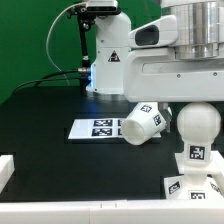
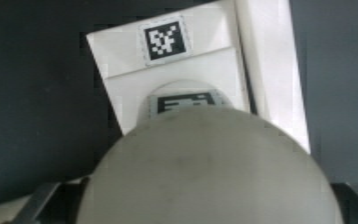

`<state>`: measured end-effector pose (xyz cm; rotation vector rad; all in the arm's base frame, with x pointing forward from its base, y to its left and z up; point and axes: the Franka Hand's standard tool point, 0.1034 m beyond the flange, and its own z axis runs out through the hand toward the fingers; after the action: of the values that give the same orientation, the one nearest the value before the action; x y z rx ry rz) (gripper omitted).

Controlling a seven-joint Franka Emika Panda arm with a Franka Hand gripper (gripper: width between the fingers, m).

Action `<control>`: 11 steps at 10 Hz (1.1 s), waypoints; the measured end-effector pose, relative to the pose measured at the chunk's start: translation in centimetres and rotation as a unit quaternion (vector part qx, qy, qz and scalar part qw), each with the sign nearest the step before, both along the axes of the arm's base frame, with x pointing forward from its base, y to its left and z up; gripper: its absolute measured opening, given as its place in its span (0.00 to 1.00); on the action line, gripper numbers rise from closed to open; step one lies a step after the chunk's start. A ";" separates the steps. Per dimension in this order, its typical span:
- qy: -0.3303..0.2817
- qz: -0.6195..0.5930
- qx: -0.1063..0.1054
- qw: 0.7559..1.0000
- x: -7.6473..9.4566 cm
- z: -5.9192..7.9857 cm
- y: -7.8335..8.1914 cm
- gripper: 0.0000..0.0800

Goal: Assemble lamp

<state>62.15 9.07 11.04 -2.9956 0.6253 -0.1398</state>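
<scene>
Nearest my wrist camera is the bulb [image 2: 202,165], filling the view with its rounded grey-white dome — the jaws sit at either side of it, only dark edges showing, so I judge they are clenched on the bulb, though I can't see the contact itself. Beyond it I see the square base [image 2: 167,75] with a tag on its face and a second tag right by the bulb's far end.

In the exterior view the arm [image 1: 185,55] reaches in from the exterior view's right, and the bulb [image 1: 198,125] stands upright over the base [image 1: 188,186], its tagged neck pointing down into it. The shade [image 1: 143,122] lies tipped on its side on the black tabletop [image 1: 45,120], just beside the marker board [image 1: 96,128] and near the bulb.

My read: the bulb-into-base step is in hand. Next I'd need to seat the neck squarely — whether it is already home, I can't tell — then let go and fetch the shade.
</scene>
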 end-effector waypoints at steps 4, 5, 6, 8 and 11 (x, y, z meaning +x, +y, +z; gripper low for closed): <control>0.005 -0.040 0.003 0.999 -0.1 0.0 -0.1 0.72; 0.005 -0.040 0.003 0.999 -0.1 0.0 -0.1 0.72; 0.006 -0.040 0.003 0.999 -0.1 0.0 -0.2 0.72; 0.006 -0.040 0.003 0.999 -0.1 -0.1 -0.2 0.87; 0.013 -0.042 0.020 0.999 0.3 3.8 -0.8 0.87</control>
<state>62.42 8.29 14.81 -2.9387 0.7482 -0.0917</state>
